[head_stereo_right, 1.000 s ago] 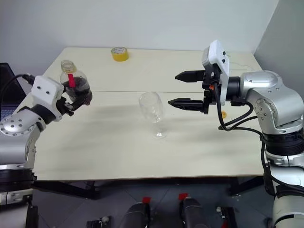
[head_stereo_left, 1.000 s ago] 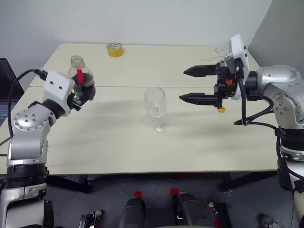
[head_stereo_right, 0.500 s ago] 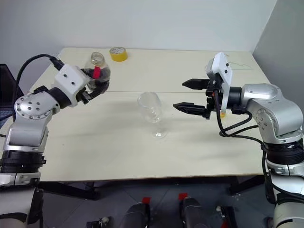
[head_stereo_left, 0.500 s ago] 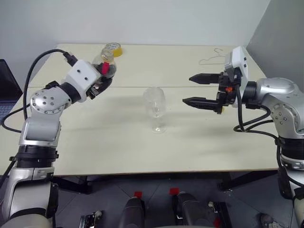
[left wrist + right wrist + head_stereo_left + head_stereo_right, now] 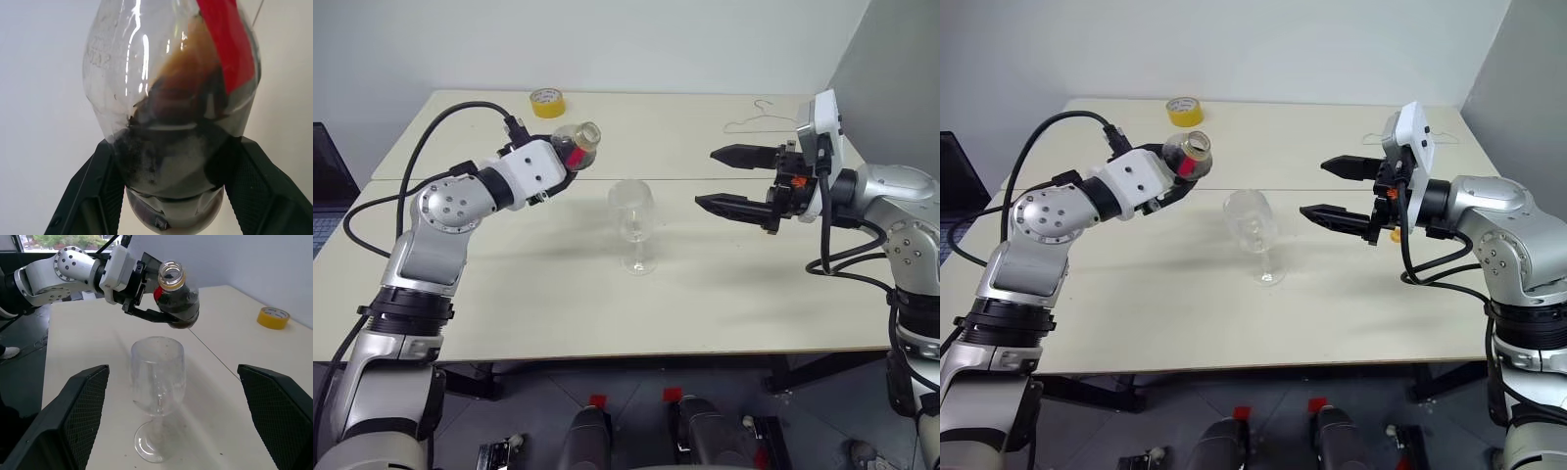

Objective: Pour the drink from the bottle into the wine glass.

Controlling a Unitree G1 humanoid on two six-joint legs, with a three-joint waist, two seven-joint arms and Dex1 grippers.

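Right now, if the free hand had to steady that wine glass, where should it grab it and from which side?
Probably the bowl of the wine glass, coming level from the robot's right, where the open right hand already faces it. The glass stands upright; its bowl is the widest part, the stem thin. The bottle, shut in the left hand, nears from the other side.

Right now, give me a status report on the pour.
Left gripper shut on small clear ribbed plastic bottle, uncapped, tilted toward clear stemmed wine glass. Right gripper open beside the glass. Glass upright, no drink visible. Nothing between.
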